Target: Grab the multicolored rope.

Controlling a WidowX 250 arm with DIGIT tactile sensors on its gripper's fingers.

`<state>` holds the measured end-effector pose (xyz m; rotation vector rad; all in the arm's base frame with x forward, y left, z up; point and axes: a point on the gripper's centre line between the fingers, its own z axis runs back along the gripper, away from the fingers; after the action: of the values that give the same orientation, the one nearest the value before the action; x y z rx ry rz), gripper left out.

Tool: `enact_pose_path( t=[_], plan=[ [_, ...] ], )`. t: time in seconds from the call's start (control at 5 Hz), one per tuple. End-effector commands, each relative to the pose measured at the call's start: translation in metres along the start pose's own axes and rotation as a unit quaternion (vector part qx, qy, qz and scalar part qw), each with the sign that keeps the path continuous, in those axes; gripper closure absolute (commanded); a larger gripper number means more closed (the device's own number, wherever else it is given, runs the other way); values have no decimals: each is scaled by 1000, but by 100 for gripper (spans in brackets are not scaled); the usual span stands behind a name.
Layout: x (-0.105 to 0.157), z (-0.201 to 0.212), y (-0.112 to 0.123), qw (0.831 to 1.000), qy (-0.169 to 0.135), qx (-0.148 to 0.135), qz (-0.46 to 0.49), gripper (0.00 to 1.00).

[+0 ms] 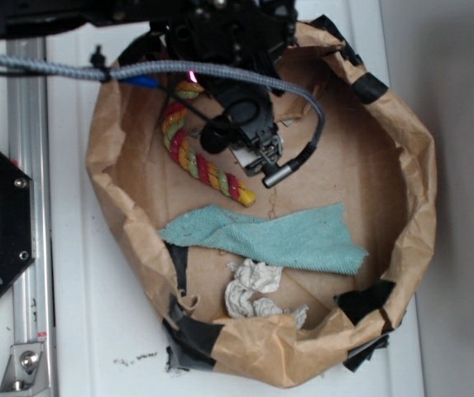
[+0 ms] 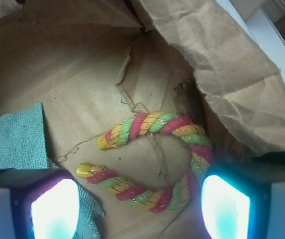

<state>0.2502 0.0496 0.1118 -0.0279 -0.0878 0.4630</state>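
The multicolored rope (image 2: 157, 159) lies on the brown floor of a big paper bag (image 1: 402, 165) with its sides rolled down. The rope is red, yellow and green, and it is bent like the letter U, with its two yellow ends close together. The claw (image 2: 140, 209) hangs over the rope. It is spread wide and holds nothing. One finger (image 2: 227, 209) glows right by the bend of the rope, and the other glows by the teal cloth (image 1: 278, 240). The cloth lies across the middle of the bag. A crumpled white paper wad (image 1: 253, 289) sits just beside the cloth. The bag rests on a white counter (image 1: 96, 331).
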Motion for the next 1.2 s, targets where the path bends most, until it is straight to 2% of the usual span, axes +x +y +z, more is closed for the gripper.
enact_pose_path(
  t=[0.0, 0.2, 0.6, 0.8, 1.0],
  plan=[
    [19, -10, -16, 961, -136, 44, 238, 0],
    [18, -22, -18, 928, -176, 53, 324, 0],
    [8, -53, 9, 921, -122, -33, 369, 0],
    [4, -69, 18, 929, -74, -84, 354, 0],
    [7, -79, 23, 931, -63, -77, 350, 0]
  ],
)
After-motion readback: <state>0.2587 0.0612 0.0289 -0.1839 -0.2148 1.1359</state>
